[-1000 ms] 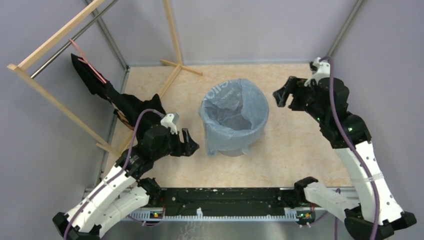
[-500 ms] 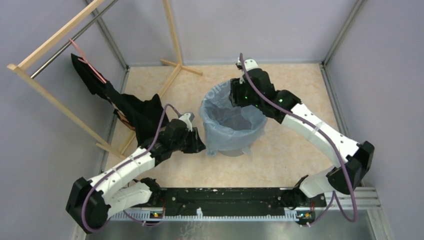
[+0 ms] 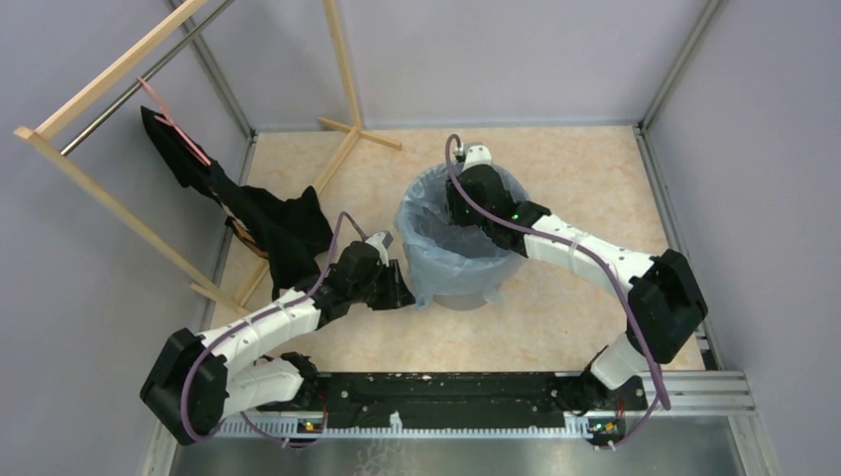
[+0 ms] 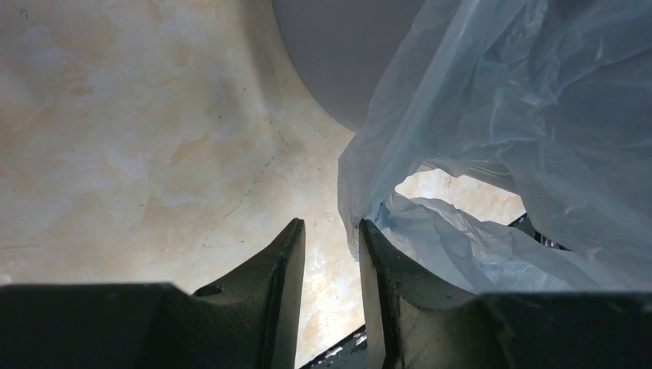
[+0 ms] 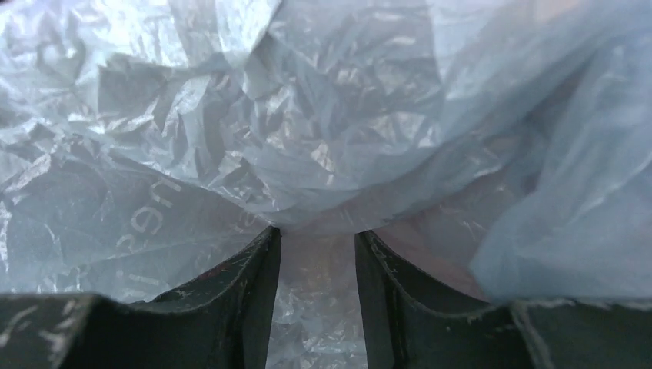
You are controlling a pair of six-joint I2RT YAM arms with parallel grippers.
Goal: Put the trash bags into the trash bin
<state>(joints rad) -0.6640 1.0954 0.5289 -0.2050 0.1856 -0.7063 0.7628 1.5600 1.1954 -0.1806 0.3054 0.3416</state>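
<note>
Right hand [image 5: 317, 232], spread, inside bag [image 5: 307, 115]; its pale lettering [image 5: 146, 219] unreadable; left hand [image 4: 330, 223] spread.

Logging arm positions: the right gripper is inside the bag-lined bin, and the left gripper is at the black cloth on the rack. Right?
No. The top view shows the left gripper beside the trash bin, at the hanging edge of the trash bag. The right gripper is inside the bin.

round grey plastic bin [image 3: 474, 296] mostly hidden under wrinkled translucent pale-blue film bag [image 3: 428, 270]; right fingers [image 5: 250, 300] unseen from above.
</note>
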